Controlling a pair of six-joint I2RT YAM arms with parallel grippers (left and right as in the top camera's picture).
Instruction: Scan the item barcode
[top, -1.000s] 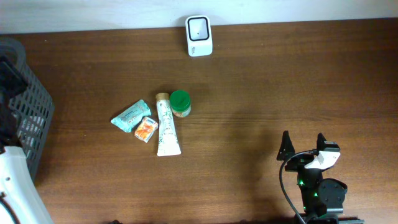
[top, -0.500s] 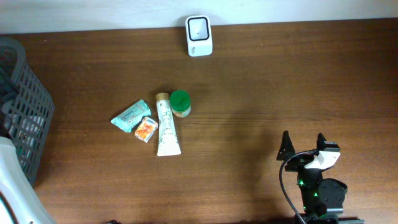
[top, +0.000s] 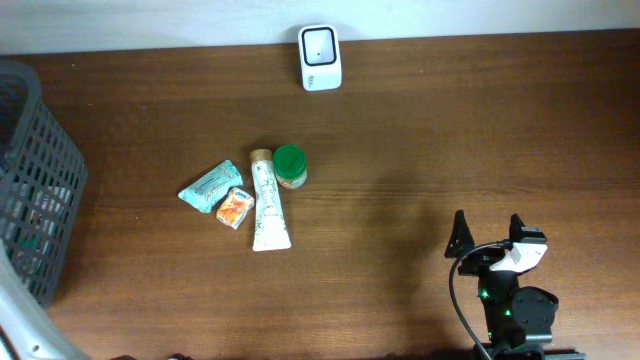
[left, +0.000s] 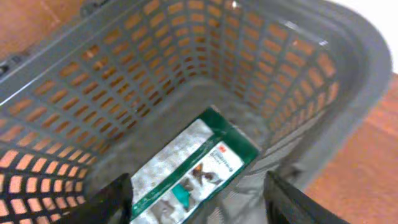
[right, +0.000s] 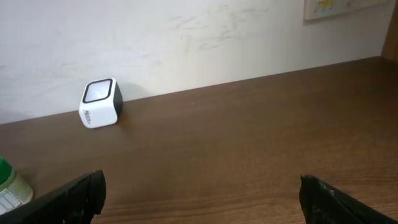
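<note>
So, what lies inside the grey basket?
One flat green-and-white packet lies on the floor of the basket. Its near end runs out of the left wrist view, so that end and the floor under the packet cannot be seen.

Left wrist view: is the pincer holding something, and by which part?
Nothing is held. The left pincer stands open above the basket; the packet lies loose on its floor.
</note>
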